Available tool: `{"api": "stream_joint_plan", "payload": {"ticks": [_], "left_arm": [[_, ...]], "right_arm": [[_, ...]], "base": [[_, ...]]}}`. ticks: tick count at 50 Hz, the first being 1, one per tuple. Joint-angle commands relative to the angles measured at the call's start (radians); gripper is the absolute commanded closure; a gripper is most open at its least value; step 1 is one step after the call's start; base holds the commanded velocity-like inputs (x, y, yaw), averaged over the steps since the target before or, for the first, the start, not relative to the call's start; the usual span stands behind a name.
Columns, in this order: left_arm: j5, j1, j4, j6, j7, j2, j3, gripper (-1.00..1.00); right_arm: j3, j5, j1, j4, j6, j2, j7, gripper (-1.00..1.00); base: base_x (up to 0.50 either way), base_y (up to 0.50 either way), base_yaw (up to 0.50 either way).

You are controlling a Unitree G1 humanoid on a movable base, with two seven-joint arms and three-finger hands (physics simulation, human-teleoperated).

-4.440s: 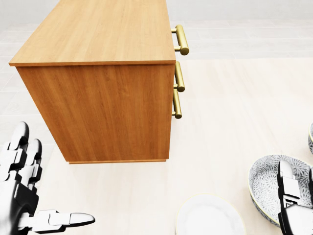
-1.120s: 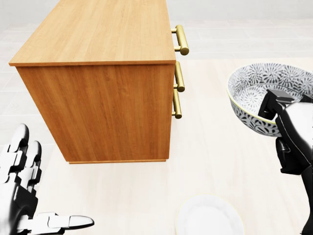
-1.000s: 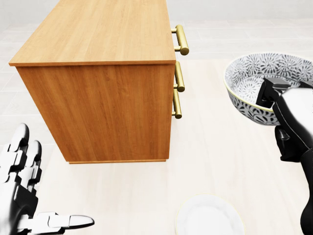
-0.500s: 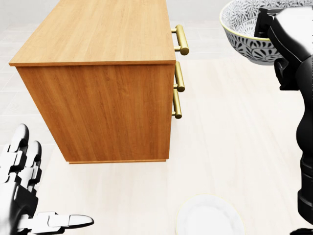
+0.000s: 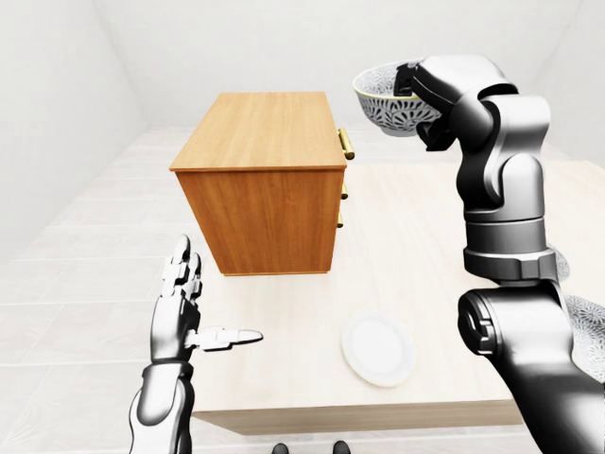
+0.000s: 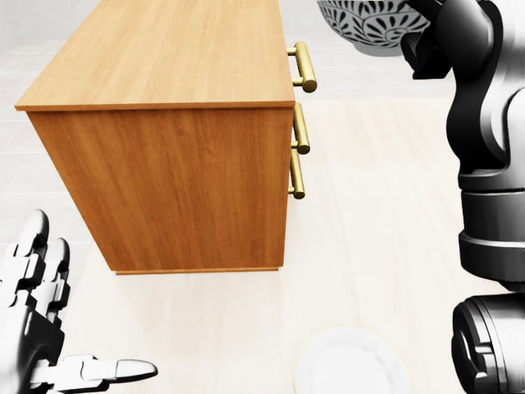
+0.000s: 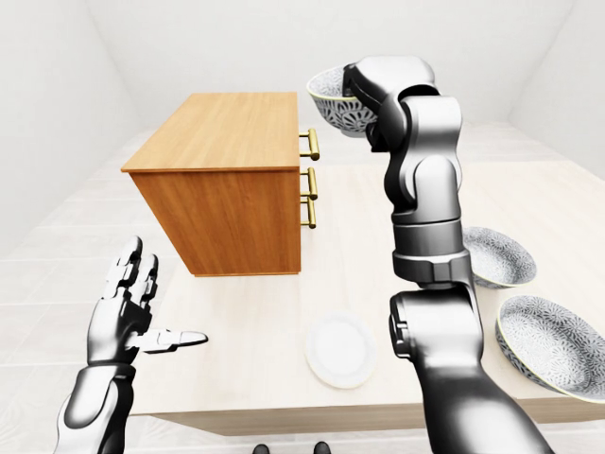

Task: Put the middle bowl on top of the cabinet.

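The surface (image 5: 425, 236) is a pale wood-grain tabletop that spans the lower half of both eye views, with a light tiled floor (image 5: 85, 236) around it. The cabinet (image 5: 265, 189) stands on the surface toward the left of the views; it is a wooden box with a flat, bare top and with its drawer side facing the right of the views. The right arm (image 5: 496, 180) rises from the lower right corner of the left-eye view and bends left at the top. Two other patterned bowls lie on the surface at the right of the right-eye view, one (image 7: 496, 255) above the other (image 7: 553, 345) and both apart from the cabinet. The right hand (image 5: 416, 80) is clenched on the rim of the middle bowl (image 5: 383, 99), with dark fingers hooked over the rim. The middle bowl is held upright in the air, higher than the cabinet top and just to the right of the cabinet's drawer side; it touches neither the cabinet nor the surface. A white plate (image 5: 378, 348) lies flat on the surface below the cabinet in the views, near the surface's lower edge. The left hand (image 5: 184, 303) is released and hangs at the lower left, with fingers spread upward, thumb pointing right, and nothing in its grasp. Three brass handles (image 6: 303, 66) project from the drawer side, stacked one above another.
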Motion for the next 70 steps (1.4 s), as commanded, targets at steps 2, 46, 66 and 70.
{"api": "stream_joint_plan", "payload": {"ticks": [2, 46, 66, 70], "left_arm": [[0.020, 0.010, -0.027, 0.015, 0.009, -0.003, -0.016, -1.00], [0.039, 0.063, -0.032, -0.036, -0.018, 0.000, -0.005, -1.00], [0.052, 0.081, -0.013, -0.089, -0.038, -0.014, 0.004, -1.00], [0.050, 0.082, -0.008, -0.095, -0.042, -0.015, 0.005, -1.00]], "right_arm": [[0.034, 0.047, -0.162, 0.135, 0.000, 0.077, 0.000, 1.00], [0.080, 0.293, -0.447, 0.561, 0.000, 0.222, -0.327, 1.00], [0.089, 0.422, -0.482, 0.731, 0.000, 0.264, -0.528, 1.00], [0.107, 0.426, -0.472, 0.750, 0.000, 0.280, -0.547, 1.00]], "base": [[0.00, 0.00, 0.00], [0.00, 0.00, 0.00], [0.00, 0.00, 0.00], [0.00, 0.00, 0.00]]}}
